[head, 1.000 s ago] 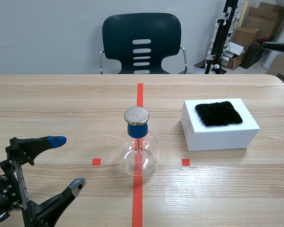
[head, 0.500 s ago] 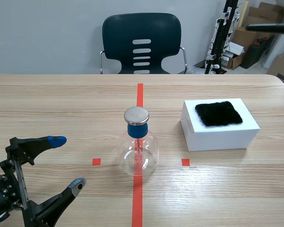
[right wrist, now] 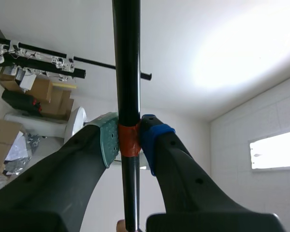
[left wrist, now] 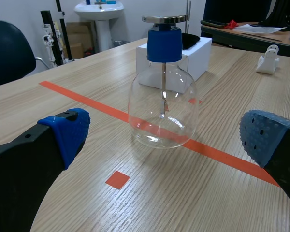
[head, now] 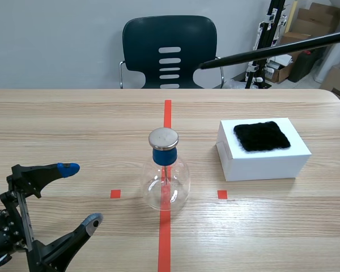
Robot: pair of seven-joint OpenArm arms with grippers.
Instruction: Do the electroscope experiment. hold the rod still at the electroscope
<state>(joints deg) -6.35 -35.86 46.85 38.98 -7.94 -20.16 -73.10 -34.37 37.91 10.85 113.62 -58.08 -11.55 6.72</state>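
Swinging in from the right, the long black rod now stretches high over the wooden counter, its tip well above the clear glass electroscope flask with its blue stopper. Right fingers pinch the rod; left fingers are spread wide near the flask.

1. Long thin black rod, orange-red band where my right gripper pinches it. Held high and nearly level, free tip well apart from item 2.

2. Clear glass flask electroscope, with blue stopper, round metal disc on top and thin stem inside. Upright on the orange-red centre line.
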